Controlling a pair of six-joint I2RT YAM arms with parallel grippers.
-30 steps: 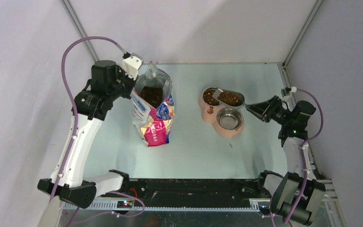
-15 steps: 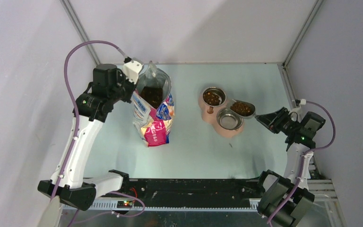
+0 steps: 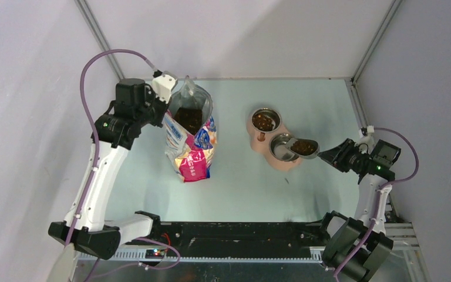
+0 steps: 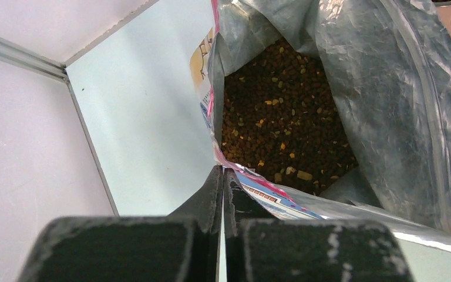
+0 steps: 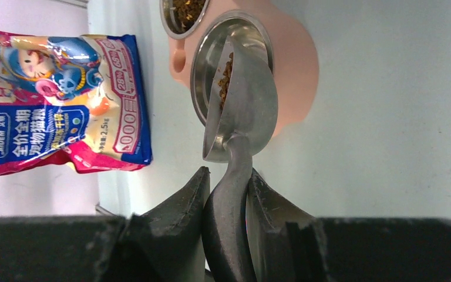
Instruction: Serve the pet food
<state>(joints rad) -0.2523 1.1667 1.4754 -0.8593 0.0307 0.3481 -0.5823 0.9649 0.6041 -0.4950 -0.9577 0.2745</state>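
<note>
Right gripper [image 5: 228,176] clamps the scoop [image 5: 248,100] of pet food [image 5: 226,75], now tipped over the bowl [image 5: 202,59] ahead; left gripper [image 4: 222,171] pinches the bag [image 4: 387,100]

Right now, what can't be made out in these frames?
Left wrist: how deep the pet food goes; the bag walls hide it.
Right wrist: part of the near bowl floor, covered by the scoop.
Right wrist: the bag top, cut off by the frame edge.
Top view: the hold of the right gripper on the scoop handle, too small.
</note>
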